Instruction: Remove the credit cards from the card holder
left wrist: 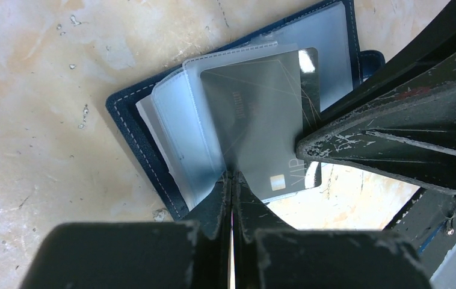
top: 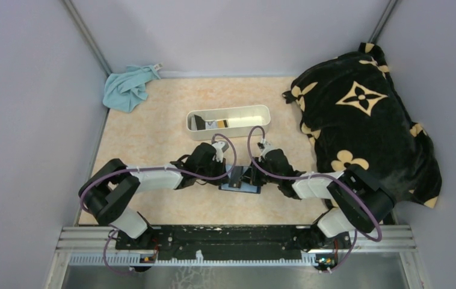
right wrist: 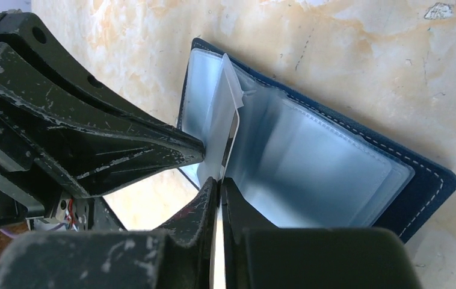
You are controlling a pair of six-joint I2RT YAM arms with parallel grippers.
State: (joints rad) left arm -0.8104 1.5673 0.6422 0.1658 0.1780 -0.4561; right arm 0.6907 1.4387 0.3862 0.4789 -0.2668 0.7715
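The navy card holder (top: 239, 187) lies open on the table between both arms, and its clear sleeves (left wrist: 180, 129) stand up from it. A grey credit card (left wrist: 255, 120) marked VIP sticks partly out of one sleeve. My left gripper (left wrist: 231, 177) is shut on the lower edge of that sleeve. My right gripper (right wrist: 220, 180) is shut on the card's edge (right wrist: 233, 135), which shows edge-on. The right fingers (left wrist: 394, 138) reach in from the right, and the left fingers (right wrist: 93, 138) touch the sleeve (right wrist: 216, 114). The navy cover (right wrist: 430, 180) rests flat.
A long white tray (top: 261, 109) stands behind the wallet with cards (top: 219, 123) in its left part. A light blue cloth (top: 128, 87) lies at the back left. A black blanket with gold flowers (top: 364, 114) fills the right side.
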